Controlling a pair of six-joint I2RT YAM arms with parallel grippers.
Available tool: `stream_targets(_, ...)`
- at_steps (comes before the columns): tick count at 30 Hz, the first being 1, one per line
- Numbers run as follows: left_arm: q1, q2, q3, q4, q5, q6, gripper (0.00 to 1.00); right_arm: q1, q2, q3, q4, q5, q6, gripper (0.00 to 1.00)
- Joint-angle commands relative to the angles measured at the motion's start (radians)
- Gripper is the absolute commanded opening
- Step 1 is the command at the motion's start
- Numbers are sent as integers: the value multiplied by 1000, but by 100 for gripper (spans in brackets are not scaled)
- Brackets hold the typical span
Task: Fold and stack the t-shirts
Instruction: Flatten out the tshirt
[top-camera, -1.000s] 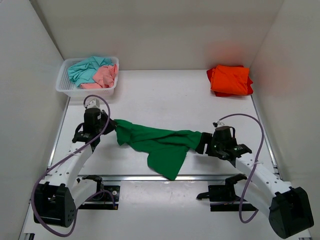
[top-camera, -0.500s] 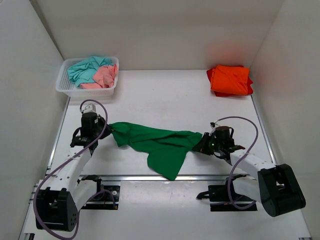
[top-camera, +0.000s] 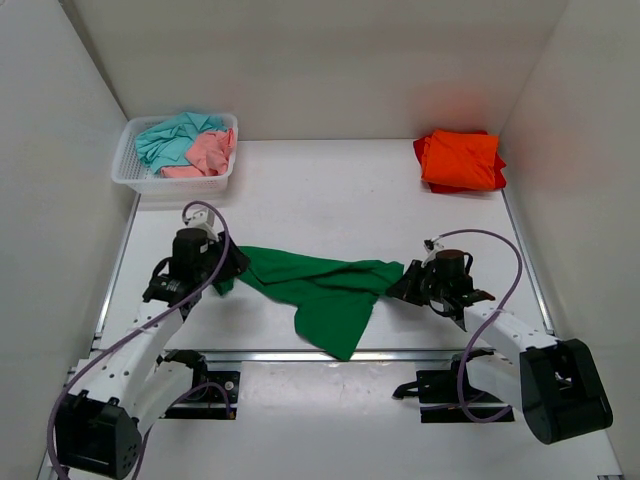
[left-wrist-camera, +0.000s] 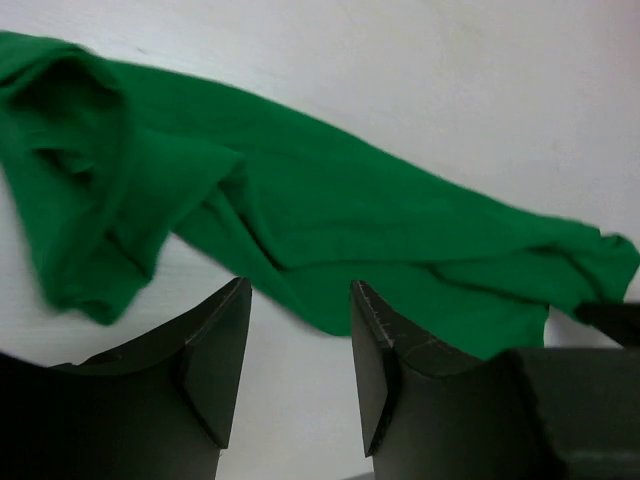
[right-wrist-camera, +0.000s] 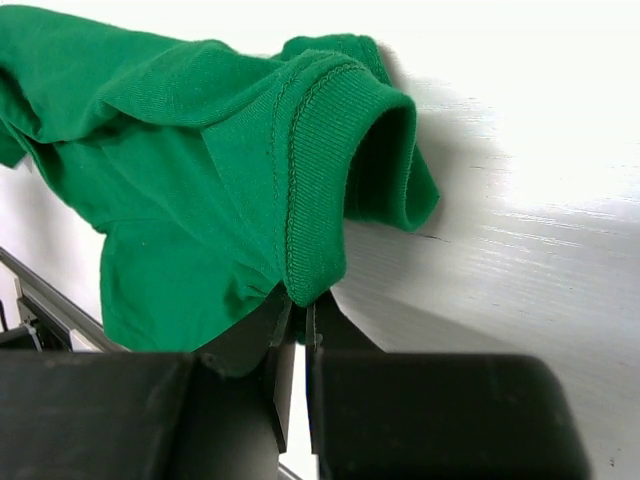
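Left claw (left-wrist-camera: 298, 345) first: its two dark fingers stand well apart with only bare white table (top-camera: 330, 200) showing between them, nothing gripped, and the green shirt (top-camera: 320, 290) lies just past the tips, its bunched left end close in front. Over to the right claw (right-wrist-camera: 298, 310): jaws pressed together, pinching a ribbed, stitched cuff edge of that same green shirt, the cuff curling open into a loop just above the grip. From above, the green shirt stretches in a crumpled band across the near part of the table between the two claws, with one flap hanging toward the front edge. The orange shirt (top-camera: 460, 160) sits folded at the far right corner, well apart from the action. In the far left corner stands a white mesh basket (top-camera: 170, 184) holding a teal shirt (top-camera: 170, 135) and a pink shirt (top-camera: 210, 152), both rumpled, lying against each other. The table is white and smooth, closed in by plain pale walls (top-camera: 300, 60) at the back and both sides.
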Motion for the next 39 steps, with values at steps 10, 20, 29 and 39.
stream_targets(10, 33, -47, -74, -84, -178, -11, 50, 30, 18, 38, 37, -1, -33, 0)
stream_targets(20, -1, 93, -54, -128, -227, 9, 50, 4, 46, 68, 28, -12, -54, 0)
stream_targets(29, -16, 98, -52, -142, -247, -11, 47, -120, 118, 150, 32, -53, -128, 0)
stream_targets(39, 41, 25, 15, -113, -297, -41, 40, -335, 224, 289, -44, 3, -260, 0)
